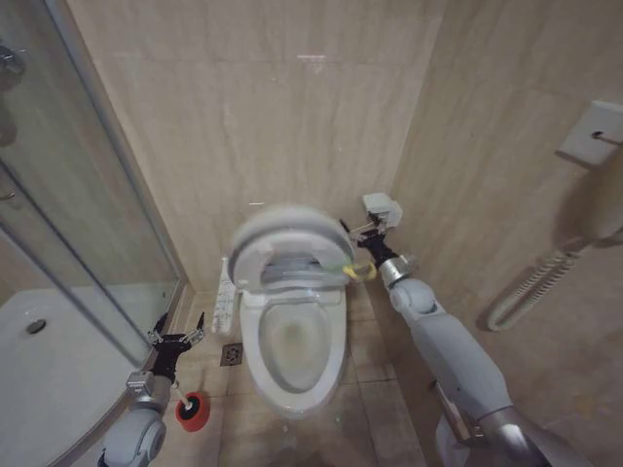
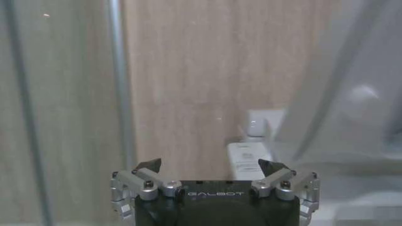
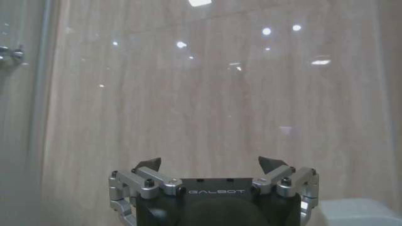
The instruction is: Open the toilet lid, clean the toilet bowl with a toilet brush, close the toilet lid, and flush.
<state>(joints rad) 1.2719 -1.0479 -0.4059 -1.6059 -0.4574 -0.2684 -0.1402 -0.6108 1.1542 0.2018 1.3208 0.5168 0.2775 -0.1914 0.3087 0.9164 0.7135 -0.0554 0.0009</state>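
Note:
The toilet lid (image 1: 282,238) stands partway up over the toilet bowl (image 1: 292,355), tilted and blurred, with its green-yellow strap (image 1: 358,270) hanging at its right edge. My right gripper (image 1: 355,238) is close beside that edge, just above the strap. In the right wrist view it (image 3: 210,162) is open with nothing between its fingers and faces the tiled wall. My left gripper (image 1: 177,334) is open low at the left, above the toilet brush (image 1: 182,393), whose thin white handle sticks out of its red holder (image 1: 192,411). The left wrist view shows this gripper (image 2: 210,165) empty.
A glass shower door (image 1: 88,224) and the white shower tray (image 1: 39,370) close off the left. A long white button panel (image 1: 225,292) hangs on the toilet's left side. A floor drain (image 1: 232,354) sits beside the bowl. On the right wall are a coiled cord (image 1: 531,287) and a white fixture (image 1: 594,131).

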